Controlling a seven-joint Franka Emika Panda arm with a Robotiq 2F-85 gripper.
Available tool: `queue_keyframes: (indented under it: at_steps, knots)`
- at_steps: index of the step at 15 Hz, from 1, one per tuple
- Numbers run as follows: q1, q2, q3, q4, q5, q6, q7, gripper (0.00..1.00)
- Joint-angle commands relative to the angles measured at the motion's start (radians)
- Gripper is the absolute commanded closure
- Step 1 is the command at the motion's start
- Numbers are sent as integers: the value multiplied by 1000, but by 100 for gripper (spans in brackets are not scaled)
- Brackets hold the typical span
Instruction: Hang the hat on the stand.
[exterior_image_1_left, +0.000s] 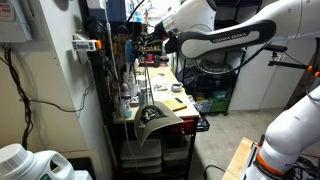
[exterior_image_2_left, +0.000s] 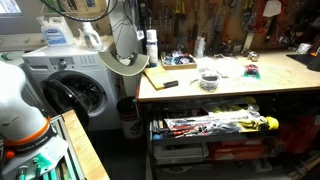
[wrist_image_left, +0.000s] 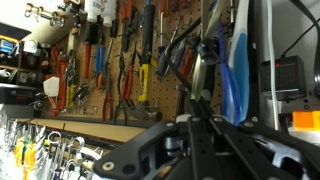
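Though the hat (exterior_image_2_left: 124, 52) hangs upper centre-left beside the workbench (exterior_image_2_left: 230, 88), its soft brim may sag and slide off; gripper (wrist_image_left: 200, 135) grip state: closed, holding the hat.

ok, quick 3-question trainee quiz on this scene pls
1. True or false: the hat lies on the floor.
2. What stands beside the workbench at the hat's end? A fridge, B washing machine, C chair.
3. Fill in: the wrist view faces a pegboard hung with ___.
Key: 1 false; 2 B; 3 tools.
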Motion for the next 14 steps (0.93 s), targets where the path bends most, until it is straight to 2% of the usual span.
queue_keyframes:
  at_steps: [1,11,12,14]
  knots:
    - [15,12,-13,28,11,-24,-24,99]
    - [56,58,-35,82,43,-78,-59,99]
    - [113,67,-86,86,6,-84,-38,99]
    - [148,70,-112,91,12,-97,-48,99]
